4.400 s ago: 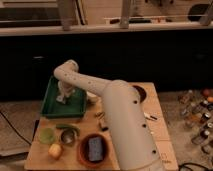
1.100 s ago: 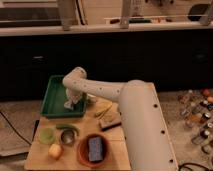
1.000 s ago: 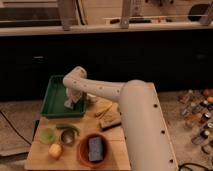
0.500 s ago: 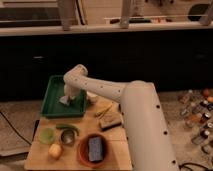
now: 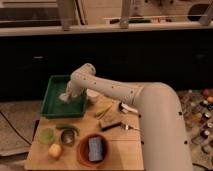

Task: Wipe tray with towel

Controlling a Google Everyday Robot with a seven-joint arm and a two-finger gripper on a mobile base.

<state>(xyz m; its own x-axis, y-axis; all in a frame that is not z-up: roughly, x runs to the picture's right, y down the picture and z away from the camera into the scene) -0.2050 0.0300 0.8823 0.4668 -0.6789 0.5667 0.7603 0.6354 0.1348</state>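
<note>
The green tray (image 5: 52, 106) lies at the table's back left corner. A whitish towel (image 5: 66, 97) is over the middle of the tray's floor. My gripper (image 5: 69, 94) reaches down into the tray from the right and holds the towel, raised off the tray's floor. The white arm (image 5: 125, 95) stretches across the table and hides the tray's right rim.
A reddish-brown bowl (image 5: 85, 151) holding a dark blue-grey sponge (image 5: 95, 148) sits at the front. A green cup (image 5: 46, 135), a small tin (image 5: 67, 136), a yellow fruit (image 5: 55, 150), a yellow-green item (image 5: 104, 110) and a dark block (image 5: 110, 124) lie on the wooden table (image 5: 117, 150).
The gripper with the towel has risen and moved to the right over the tray over the last second. Other items have not moved.
</note>
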